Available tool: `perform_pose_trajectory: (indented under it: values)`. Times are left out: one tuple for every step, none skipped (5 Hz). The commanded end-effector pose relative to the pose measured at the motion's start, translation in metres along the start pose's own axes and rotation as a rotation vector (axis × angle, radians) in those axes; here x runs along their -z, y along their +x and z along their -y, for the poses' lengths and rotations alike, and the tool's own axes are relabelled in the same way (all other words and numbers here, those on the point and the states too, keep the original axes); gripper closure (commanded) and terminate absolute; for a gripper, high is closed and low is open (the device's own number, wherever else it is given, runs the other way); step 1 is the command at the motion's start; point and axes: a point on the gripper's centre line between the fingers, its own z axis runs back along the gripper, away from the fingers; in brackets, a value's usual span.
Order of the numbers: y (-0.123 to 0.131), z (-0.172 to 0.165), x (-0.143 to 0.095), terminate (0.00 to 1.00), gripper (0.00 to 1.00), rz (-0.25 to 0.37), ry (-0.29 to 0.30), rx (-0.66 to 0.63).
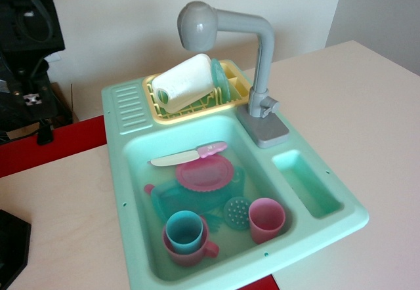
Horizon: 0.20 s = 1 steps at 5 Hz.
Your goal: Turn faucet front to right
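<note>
The grey toy faucet [262, 60] stands upright on its grey base [264, 128] at the back right of the mint green toy sink [343, 206]. Its horizontal arm reaches left in the picture and ends in a round head [197, 25] above the yellow dish rack [231, 98]. My black gripper [31, 100] is at the far left edge, well away from the sink and the faucet and touching neither. Its fingers merge with dark clutter behind, so I cannot tell whether it is open or shut.
The rack holds a white cup [184, 82] on its side and a teal plate [219, 79]. The basin holds a pink-handled knife [189, 155], a pink plate [205, 172], a teal cup in a pink mug [184, 234], a pink cup [267, 218] and a teal strainer [237, 212]. Cables hang at the back left.
</note>
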Motion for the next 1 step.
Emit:
perform_pose_trajectory:
  values:
    - [-0.0132, -0.0049, -0.0046, 1.00, 0.00, 0.072, 0.029, -0.003]
